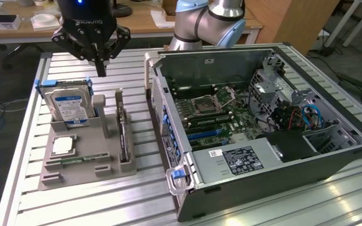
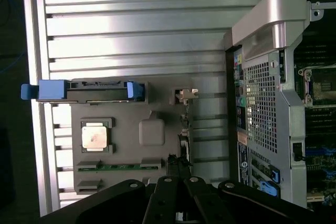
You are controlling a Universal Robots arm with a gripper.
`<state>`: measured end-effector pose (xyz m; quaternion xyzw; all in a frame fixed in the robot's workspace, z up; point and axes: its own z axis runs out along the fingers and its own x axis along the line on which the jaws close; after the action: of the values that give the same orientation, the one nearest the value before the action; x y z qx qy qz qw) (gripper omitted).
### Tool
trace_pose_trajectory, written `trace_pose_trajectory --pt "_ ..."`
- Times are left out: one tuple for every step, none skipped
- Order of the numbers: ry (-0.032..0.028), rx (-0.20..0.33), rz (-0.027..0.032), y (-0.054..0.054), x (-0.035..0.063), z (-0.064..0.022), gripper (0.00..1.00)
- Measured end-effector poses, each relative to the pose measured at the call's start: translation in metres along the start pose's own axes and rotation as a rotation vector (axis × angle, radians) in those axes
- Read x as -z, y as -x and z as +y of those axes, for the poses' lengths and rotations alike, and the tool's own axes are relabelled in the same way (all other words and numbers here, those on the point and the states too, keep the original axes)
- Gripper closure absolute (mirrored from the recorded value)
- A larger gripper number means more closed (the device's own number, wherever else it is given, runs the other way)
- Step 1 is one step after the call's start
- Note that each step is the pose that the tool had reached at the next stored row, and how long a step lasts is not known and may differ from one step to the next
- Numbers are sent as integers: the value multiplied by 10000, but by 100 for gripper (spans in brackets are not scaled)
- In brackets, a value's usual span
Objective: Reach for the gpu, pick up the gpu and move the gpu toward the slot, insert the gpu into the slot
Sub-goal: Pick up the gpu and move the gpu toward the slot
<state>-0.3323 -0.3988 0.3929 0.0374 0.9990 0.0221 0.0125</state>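
Claw (image 1: 101, 66) aloft; gpu (image 1: 125, 136) on edge, long axis parallel to computer case (image 1: 263, 176).

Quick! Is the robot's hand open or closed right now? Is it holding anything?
Gripper: fingers closed together, holding nothing. It hangs above the table, and the gpu stands untouched in the gray holder.

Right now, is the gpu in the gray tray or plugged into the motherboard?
In the tray: the gpu stands on edge in its holder, outside the computer case.
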Motion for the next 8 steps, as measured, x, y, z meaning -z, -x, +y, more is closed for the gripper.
trace_pose_trajectory --pt "0 0 0 0 0 0 90" --pt "0 0 0 0 0 0 89" --pt "0 0 0 0 0 0 89" --pt "0 0 1 0 0 0 84" --pt "0 0 0 0 0 0 84" --pt "0 0 0 0 0 0 77" --pt "0 0 0 0 0 0 71" --pt "-1 0 0 0 0 0 65"
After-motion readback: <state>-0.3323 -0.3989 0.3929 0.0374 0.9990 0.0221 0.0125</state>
